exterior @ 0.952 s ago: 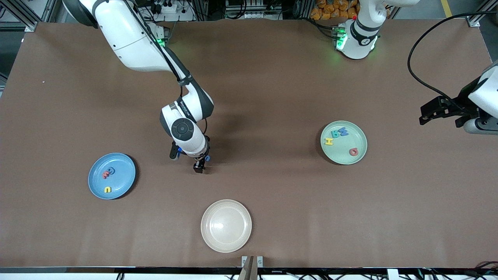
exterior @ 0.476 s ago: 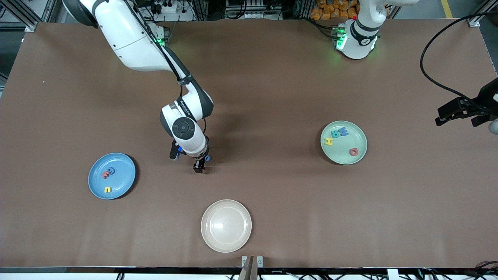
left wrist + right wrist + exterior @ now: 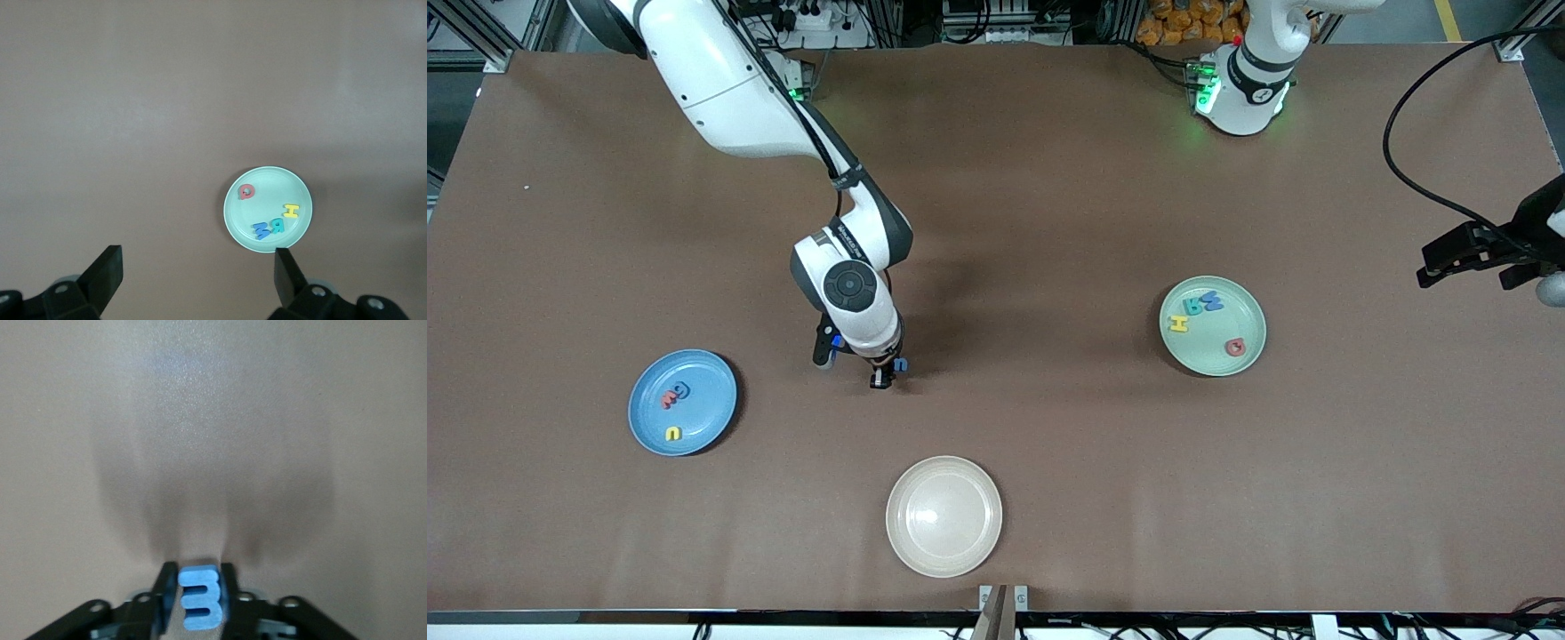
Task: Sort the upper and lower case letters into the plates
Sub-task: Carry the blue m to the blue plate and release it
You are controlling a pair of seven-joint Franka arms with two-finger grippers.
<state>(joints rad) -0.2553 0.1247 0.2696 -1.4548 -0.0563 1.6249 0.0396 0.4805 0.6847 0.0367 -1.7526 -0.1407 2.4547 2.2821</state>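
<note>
A blue letter (image 3: 199, 597) was pinched in the right hand (image 3: 883, 373) on the surface (image 3: 1049, 178); lifting toward the blue plate (image 3: 698, 364) was judged next, while the left hand (image 3: 1463, 260) waited spread.

A robotics lab: 3 bench-mounted arms (image 3: 765, 116), aluminium framing (image 3: 480, 36), cables (image 3: 1414, 178).

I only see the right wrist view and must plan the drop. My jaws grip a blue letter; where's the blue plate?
Observer: The blue plate lies toward the right arm's end of the table, three letters in it.
Operator: And the green one?
Observer: The green plate lies toward the left arm's end, holding four letters.
Operator: The left arm?
Observer: The left gripper waits over bare table at that end, jaws open.
</note>
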